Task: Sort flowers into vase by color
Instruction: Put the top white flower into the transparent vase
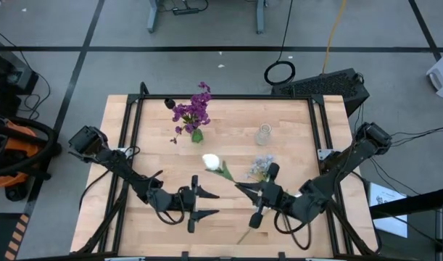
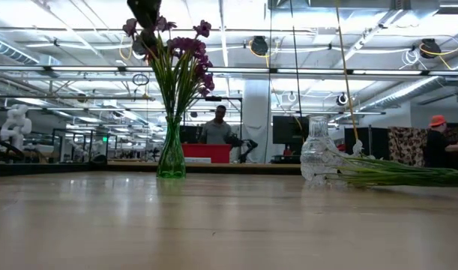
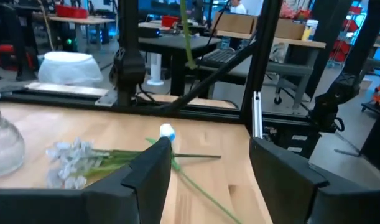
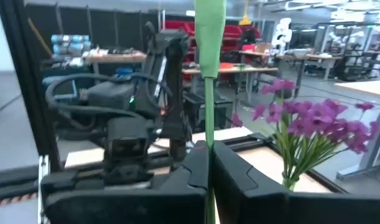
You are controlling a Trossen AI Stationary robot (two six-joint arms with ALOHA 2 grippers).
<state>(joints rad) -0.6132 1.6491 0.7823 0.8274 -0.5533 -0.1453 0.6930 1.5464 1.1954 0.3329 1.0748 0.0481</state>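
My right gripper [image 1: 248, 191] is shut on the thin green stem of a white flower [image 1: 212, 161] and holds it up above the table's near middle. My left gripper [image 1: 215, 204] hovers just left of it, open and empty [image 3: 208, 155]. Pale lilac flowers [image 1: 261, 167] lie flat on the wood, their stems [image 3: 146, 155] running toward the right edge. A clear glass vase [image 1: 263, 134] stands empty behind them. Purple flowers [image 1: 194, 110] stand with their stems in a green vase [image 2: 171, 157] at the far left. My right gripper pinches the white flower's stem [image 4: 208, 134] between its two fingers, partway along its length. The fingers come in level from the table's right and lie across the stem. The stem stands roughly upright, lifted clear of the table, and its lower end [image 3: 188, 50] hangs free.
Black frame rails [image 1: 319, 130] run along the table's far, left and right sides. The two vases stand in the far half, with bare wood [image 2: 229, 225] in the near half. People [image 2: 217, 127] are in the room beyond the table.
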